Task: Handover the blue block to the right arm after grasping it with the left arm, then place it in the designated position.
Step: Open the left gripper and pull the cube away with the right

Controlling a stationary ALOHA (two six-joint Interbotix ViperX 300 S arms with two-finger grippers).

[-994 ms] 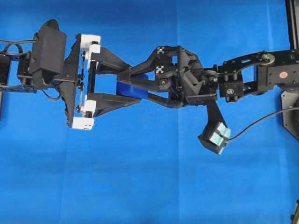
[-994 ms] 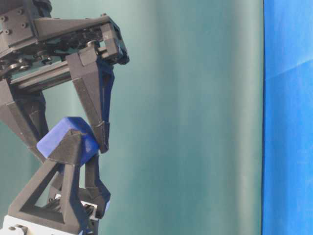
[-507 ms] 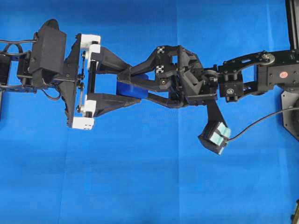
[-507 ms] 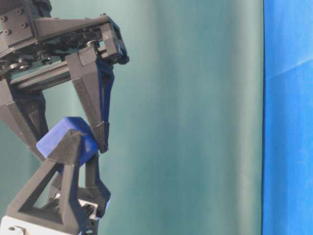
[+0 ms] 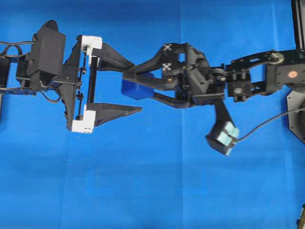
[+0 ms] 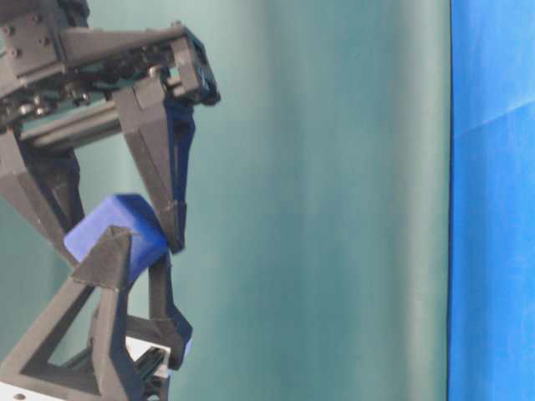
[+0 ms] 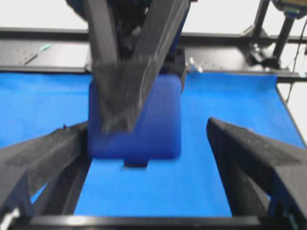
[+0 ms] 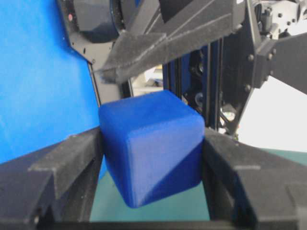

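Observation:
The blue block hangs in the air between the two grippers. My right gripper, all black, is shut on it; in the right wrist view both fingers press the sides of the block. My left gripper, with white mounts, is open. Its fingers stand wide apart around the block. In the left wrist view the block sits close by the left finger, and a clear gap separates it from the right finger. The block also shows in the table-level view.
The blue cloth covers the table below both arms. The right arm's wrist camera hangs under the arm with a cable running to the right edge. A black frame rail runs along the table's far edge.
My left gripper has opened: its fingers spread apart and off the block. The right gripper keeps hold of the block and has shifted slightly right.

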